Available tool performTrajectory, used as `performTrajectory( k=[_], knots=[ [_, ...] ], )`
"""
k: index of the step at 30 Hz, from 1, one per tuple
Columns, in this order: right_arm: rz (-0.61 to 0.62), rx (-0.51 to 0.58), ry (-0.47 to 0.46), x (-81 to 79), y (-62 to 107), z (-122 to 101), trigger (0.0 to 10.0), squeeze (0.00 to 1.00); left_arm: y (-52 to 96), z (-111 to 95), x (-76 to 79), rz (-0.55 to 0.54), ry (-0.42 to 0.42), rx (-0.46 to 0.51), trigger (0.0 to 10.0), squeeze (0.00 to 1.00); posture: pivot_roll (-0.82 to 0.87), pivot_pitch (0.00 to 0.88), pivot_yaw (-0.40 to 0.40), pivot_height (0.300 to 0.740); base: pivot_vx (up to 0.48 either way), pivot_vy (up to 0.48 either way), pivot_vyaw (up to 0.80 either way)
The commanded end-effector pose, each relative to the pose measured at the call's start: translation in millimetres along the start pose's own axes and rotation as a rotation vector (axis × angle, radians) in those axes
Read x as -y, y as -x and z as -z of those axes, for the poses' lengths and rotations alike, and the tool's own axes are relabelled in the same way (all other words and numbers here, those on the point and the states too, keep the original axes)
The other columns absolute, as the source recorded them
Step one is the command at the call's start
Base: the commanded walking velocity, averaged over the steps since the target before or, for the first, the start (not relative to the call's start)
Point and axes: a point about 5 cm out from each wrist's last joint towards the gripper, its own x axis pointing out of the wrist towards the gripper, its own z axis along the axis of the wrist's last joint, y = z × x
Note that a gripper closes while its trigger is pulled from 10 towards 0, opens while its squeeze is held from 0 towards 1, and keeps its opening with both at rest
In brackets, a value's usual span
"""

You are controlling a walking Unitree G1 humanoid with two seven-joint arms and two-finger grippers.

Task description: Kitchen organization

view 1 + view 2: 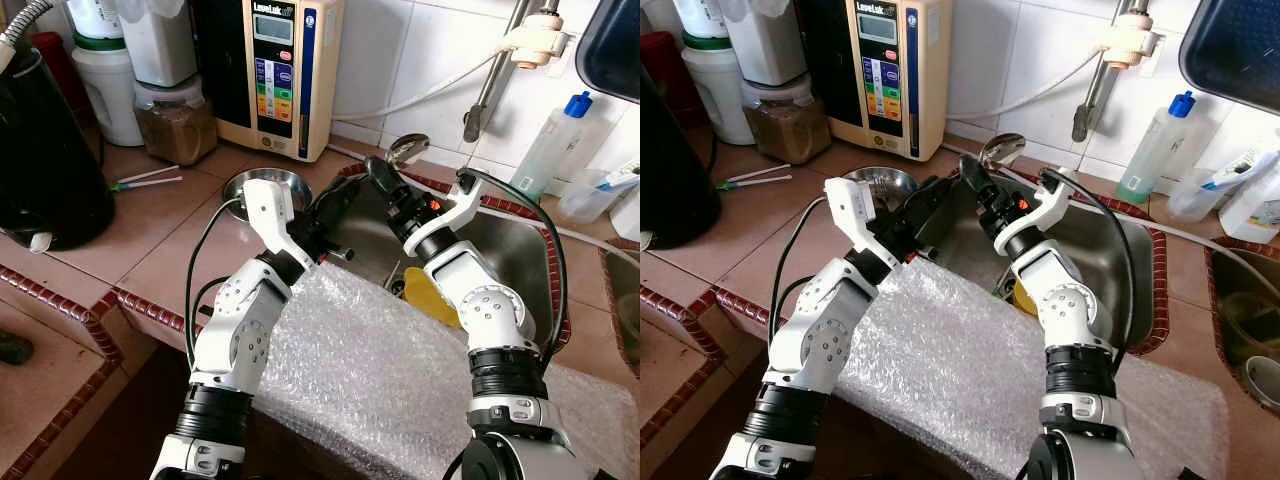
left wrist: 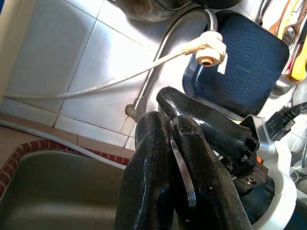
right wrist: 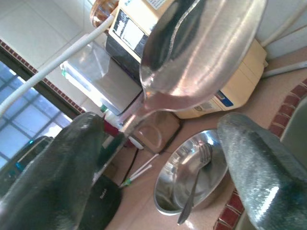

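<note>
Item: spoon (image 1: 408,148). Polished steel with an oval bowl, mirror-bright and reflecting the room. A thin flat handle runs down from the bowl. Held raised above the back-left corner of the sink (image 1: 520,250), bowl uppermost, just in front of the white wall tiles.

Left gripper (image 1: 348,192): reaches in over the sink's left rim. Its two black fingers (image 2: 148,158) are pressed together on the spoon's handle, and the left wrist view shows a sliver of metal pinched between them.

Right gripper (image 1: 380,172): raised over the sink beside the left one, just under the spoon's bowl. In the right wrist view its fingers (image 3: 254,163) stand wide apart and clamp nothing. The handle passes close along one of them; whether it touches cannot be told.

Steel bowl (image 1: 262,183): round and shallow, on the tiled counter just left of the sink. A fork (image 3: 194,187) lies in it.

Water ionizer (image 1: 280,70): cream casing with a coloured button panel, standing against the wall behind the bowl.

Bubble wrap (image 1: 370,370): a clear sheet draped over the counter's front edge, beneath both arms.

Yellow object (image 1: 432,297): lies in the sink basin, partly hidden by the right arm; kind not discernible.

Bottle (image 1: 555,140): translucent with a blue cap, on the counter right of the sink.

Dark blue pan (image 2: 240,57): hangs on the wall right of the tap pipe (image 1: 495,80).
</note>
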Motion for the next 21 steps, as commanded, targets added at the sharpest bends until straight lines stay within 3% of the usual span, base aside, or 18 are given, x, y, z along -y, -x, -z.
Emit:
performTrajectory(
  k=[1,21],
  knots=[
    [-0.009,0.027,-0.005,-5.3,-6.7,-6,0.0,0.00,-1.8,2,5.6,0.034,0.003,-0.013,0.0,0.00,0.03,0.000,-0.045,0.740,0.000,0.000,0.00],
    [0.083,0.058,-0.004,4.2,-18.2,-6,0.0,0.00,0.2,4,6.8,0.036,0.005,-0.021,0.0,0.00,0.04,0.000,-0.053,0.740,0.000,0.000,0.00]
  ],
)
